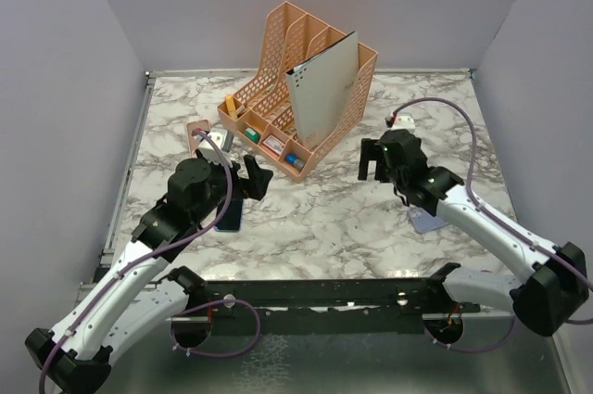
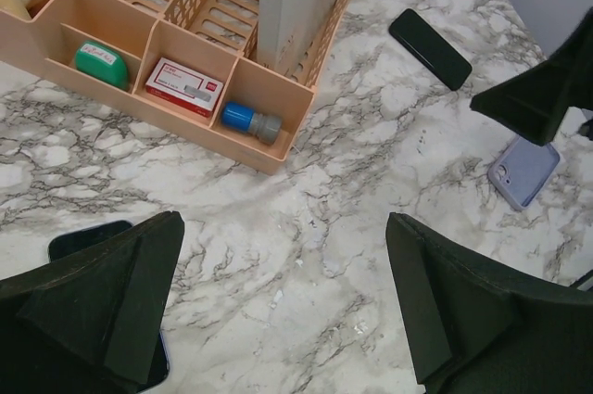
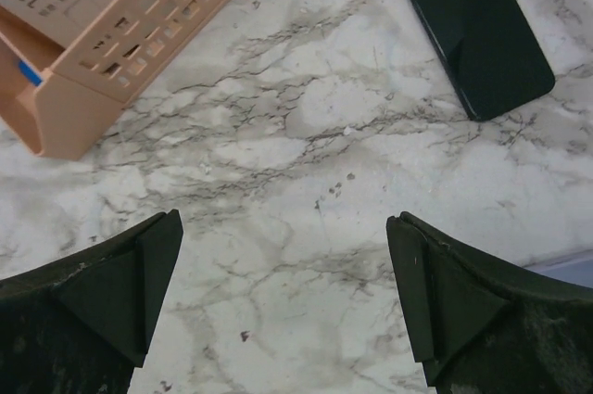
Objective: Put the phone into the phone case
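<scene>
Left gripper (image 2: 283, 227): jaws spread wide, nothing held; a dark slab (image 2: 88, 236) lies partly under one finger (second phone? unclear). Peach perforated organizer (image 1: 306, 88) mid-table. Phone (image 3: 475, 28), glossy black with rounded corners, lies flat on the marble, ahead and right of the right gripper (image 3: 283, 220), long axis diagonal to its wide, empty jaws. The right arm is nearer. Lavender case (image 2: 523, 171) lies near the phone.

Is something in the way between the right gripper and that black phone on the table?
No, nothing visible. Only bare marble table lies between the open right gripper and the black phone. The orange organizer sits off to the other side.
</scene>
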Tool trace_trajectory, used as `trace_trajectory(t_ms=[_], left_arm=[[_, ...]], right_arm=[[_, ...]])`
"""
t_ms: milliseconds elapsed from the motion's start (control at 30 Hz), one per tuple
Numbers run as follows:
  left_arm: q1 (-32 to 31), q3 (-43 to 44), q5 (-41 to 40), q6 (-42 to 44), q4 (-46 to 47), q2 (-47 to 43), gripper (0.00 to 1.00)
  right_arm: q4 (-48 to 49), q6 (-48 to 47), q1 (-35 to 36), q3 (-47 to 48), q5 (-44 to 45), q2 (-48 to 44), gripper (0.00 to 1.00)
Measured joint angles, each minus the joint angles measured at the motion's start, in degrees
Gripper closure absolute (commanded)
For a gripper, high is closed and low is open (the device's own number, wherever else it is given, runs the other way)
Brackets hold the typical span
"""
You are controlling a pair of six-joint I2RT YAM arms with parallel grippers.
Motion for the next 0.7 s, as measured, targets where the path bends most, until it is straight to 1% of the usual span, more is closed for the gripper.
trace_trajectory(t_ms=[133, 367, 500, 700], left_arm=[[0.0, 0.0, -0.04, 0.13, -0.33, -1.05, 0.01], [0.0, 0.0, -0.07, 0.17, -0.33, -2.01, 0.01], [0.0, 0.0, -0.04, 0.17, -0.35, -2.6, 0.01], [0.0, -0.11, -0.04, 0.15, -0.35, -3.96, 0.01]], right_arm=[[3.1, -6.47, -0.98, 2.67, 1.88, 8.66, 0.0], [5.99, -15.87, -5.22, 10.64, 0.57, 21.44, 0.0], [6.27, -18.91, -9.35, 14.51, -1.99, 27.32, 0.0], [5.99, -21.97, -15.82, 17.44, -4.63, 33.64, 0.0]])
